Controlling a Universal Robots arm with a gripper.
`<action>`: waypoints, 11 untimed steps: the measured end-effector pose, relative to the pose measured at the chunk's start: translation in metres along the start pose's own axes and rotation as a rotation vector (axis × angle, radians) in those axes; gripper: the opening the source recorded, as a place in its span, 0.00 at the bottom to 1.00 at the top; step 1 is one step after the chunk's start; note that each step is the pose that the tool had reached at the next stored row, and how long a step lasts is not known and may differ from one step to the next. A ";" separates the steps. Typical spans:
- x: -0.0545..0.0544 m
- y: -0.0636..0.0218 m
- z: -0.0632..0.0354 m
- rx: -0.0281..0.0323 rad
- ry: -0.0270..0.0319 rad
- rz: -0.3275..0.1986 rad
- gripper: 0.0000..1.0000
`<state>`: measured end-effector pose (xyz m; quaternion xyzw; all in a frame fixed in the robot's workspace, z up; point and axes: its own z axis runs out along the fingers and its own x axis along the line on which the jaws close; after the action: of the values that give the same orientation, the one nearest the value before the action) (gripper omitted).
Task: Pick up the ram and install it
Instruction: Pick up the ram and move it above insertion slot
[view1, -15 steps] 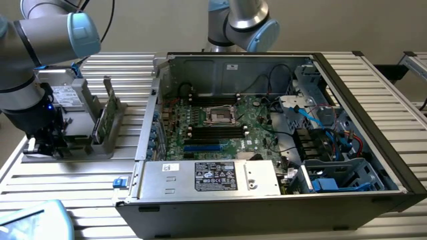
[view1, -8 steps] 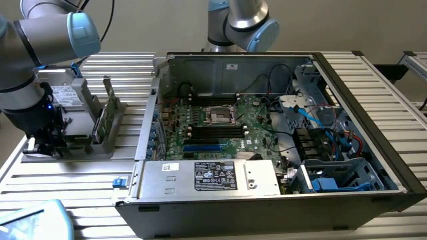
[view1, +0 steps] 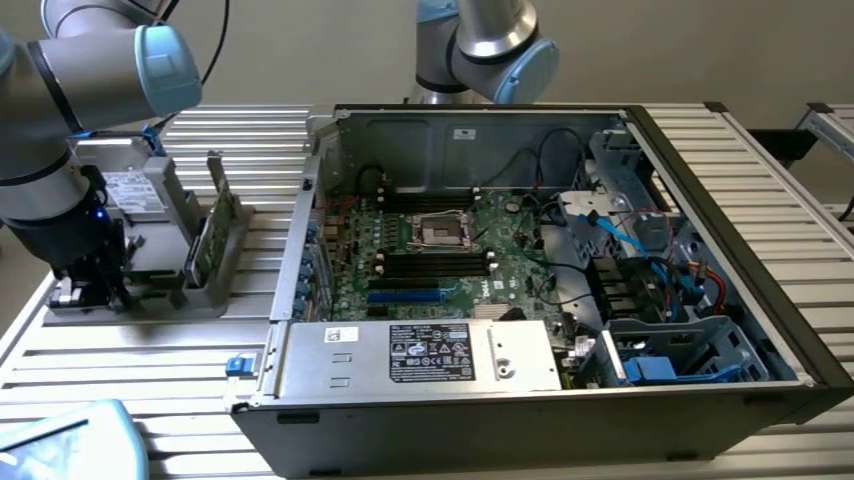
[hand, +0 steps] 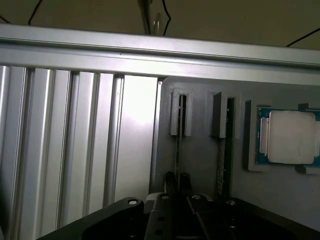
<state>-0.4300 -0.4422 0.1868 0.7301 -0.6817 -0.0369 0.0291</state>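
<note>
A green ram stick (view1: 200, 248) stands on edge in a slot of the grey holder (view1: 220, 280) at the exterior view's left, beside the open computer case. My gripper (view1: 87, 288) hangs low at the holder's far-left end, some way from that stick. In the wrist view two thin sticks stand edge-on in the holder's slots (hand: 178, 145) (hand: 224, 150); the first stick runs straight in under my gripper (hand: 177, 179). Whether it touches the stick is hidden. The motherboard's dark ram slots (view1: 414, 265) lie inside the case.
A silver hard drive (view1: 134, 190) stands in the holder behind my arm. The square processor chip (hand: 291, 136) rests in a pocket beside the sticks. The case walls (view1: 300, 230) rise between holder and motherboard. A second arm (view1: 481, 40) stands behind the case.
</note>
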 end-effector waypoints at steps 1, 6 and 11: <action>0.000 0.0000 0.0000 0.0001 0.0000 0.000 0.14; 0.000 0.0000 0.0000 0.0000 0.0000 0.000 0.14; 0.000 0.0000 0.0000 0.0000 0.0004 0.000 0.14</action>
<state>-0.4300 -0.4422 0.1868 0.7301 -0.6817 -0.0368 0.0292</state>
